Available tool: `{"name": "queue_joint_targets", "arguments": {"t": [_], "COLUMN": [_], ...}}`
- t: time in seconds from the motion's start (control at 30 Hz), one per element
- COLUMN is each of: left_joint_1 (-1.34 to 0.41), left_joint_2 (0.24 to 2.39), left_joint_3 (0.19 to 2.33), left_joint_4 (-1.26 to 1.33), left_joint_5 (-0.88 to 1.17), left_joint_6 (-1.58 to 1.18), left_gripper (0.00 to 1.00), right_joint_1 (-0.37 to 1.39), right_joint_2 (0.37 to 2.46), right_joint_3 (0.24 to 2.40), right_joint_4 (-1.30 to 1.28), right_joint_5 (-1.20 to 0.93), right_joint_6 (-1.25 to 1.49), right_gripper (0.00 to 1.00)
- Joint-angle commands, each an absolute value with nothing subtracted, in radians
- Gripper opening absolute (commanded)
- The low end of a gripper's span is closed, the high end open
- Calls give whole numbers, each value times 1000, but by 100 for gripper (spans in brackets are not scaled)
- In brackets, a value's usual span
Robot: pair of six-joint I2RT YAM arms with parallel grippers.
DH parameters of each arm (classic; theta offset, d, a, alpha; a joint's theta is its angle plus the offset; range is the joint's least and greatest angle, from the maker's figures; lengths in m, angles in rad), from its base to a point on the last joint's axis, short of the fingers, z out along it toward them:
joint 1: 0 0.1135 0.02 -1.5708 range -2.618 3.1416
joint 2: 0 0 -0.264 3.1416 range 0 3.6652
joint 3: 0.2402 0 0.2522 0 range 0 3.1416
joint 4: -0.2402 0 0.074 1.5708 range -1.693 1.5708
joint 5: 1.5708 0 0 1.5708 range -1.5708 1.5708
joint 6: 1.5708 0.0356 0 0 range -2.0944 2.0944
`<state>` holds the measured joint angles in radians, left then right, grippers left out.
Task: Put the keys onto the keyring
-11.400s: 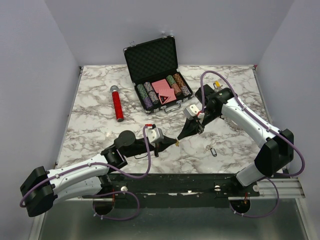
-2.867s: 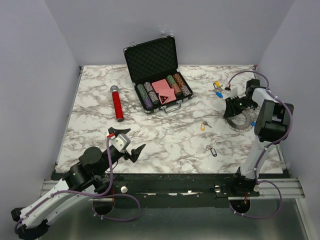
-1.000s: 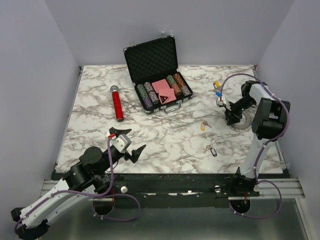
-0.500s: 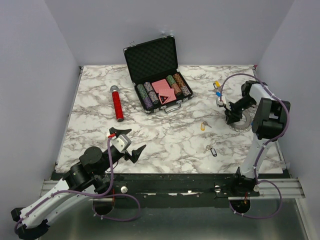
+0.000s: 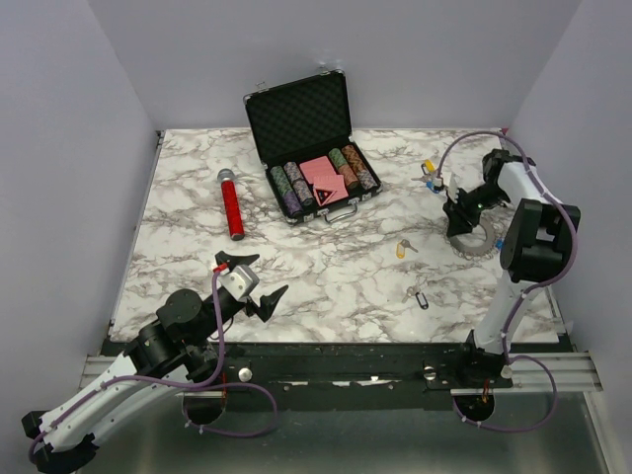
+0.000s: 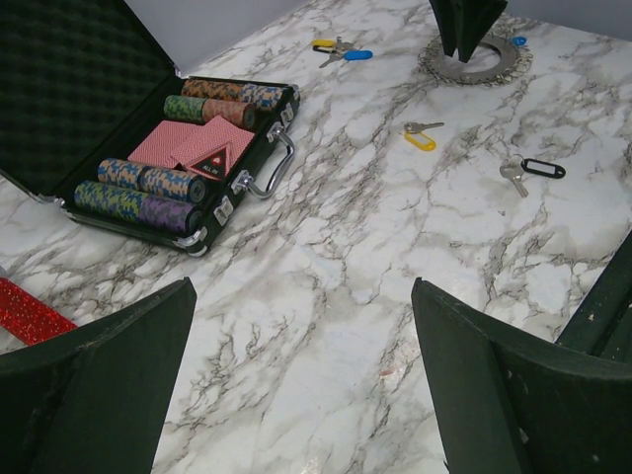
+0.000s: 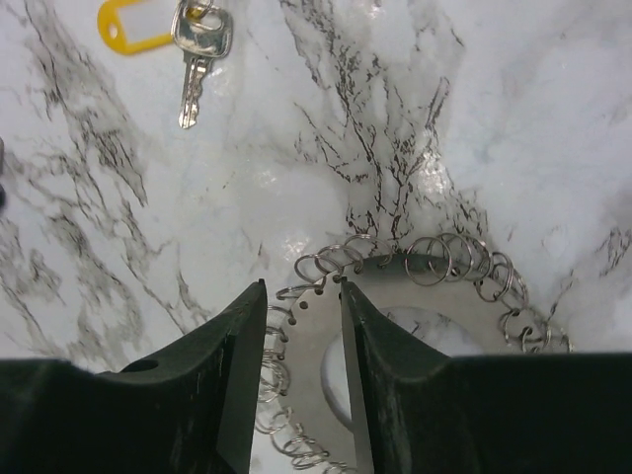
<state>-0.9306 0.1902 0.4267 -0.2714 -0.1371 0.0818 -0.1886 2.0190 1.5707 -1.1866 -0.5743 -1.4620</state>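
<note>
Keyring [image 7: 314, 341]: flat silver metal ring, fringed all round with small wire loops. It lies flat on the white marble table [image 5: 197, 207], close by the right edge, about midway between the near and far edges. It does not look lifted.

Right gripper [image 7: 302, 284]: pointing down at a slant over the side of the ring away from the right edge. Jaws roughly half apart, one finger outside the rim, the other over the central hole, the band between them. Fringe loops show between the outer finger and the band, so I judge nothing is clamped. Whether the tips touch the metal I cannot tell. Straddling suits a ring lying flat — a pinch across the band looks like the only purchase.

Keys: all loose on the table, none on the ring that I can make out. Small silver key with a yellow plastic tag [image 7: 197, 38], near the ring on the table-centre side. Silver key with a black tag [image 5: 420, 295], closer to the near edge. A yellow-tagged and blue-tagged pair [image 5: 430, 174], beyond the ring toward the far edge.

Left gripper [image 6: 306, 375]: jaws spread wide, empty, hanging above the near edge left of centre — kept clear of the work, I judge.
</note>
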Motion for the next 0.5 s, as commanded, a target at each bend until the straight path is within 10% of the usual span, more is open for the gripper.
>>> {"name": "queue_joint_targets", "arguments": {"t": [0.0, 0.47], "left_joint_1": [-927, -927], "left_joint_2": [186, 193], "left_joint_3": [434, 437], "left_joint_4": [-267, -267], "left_joint_5": [-114, -100], "left_joint_6": [91, 89], "left_gripper": [99, 99], "right_joint_1": [-187, -94], "right_joint_2": [1938, 1687], "right_joint_3": [1513, 1155], "right_joint_4": [-1071, -632], "right_joint_5": [-575, -237], "right_joint_6": [-1116, -545], "right_gripper": [43, 46]}}
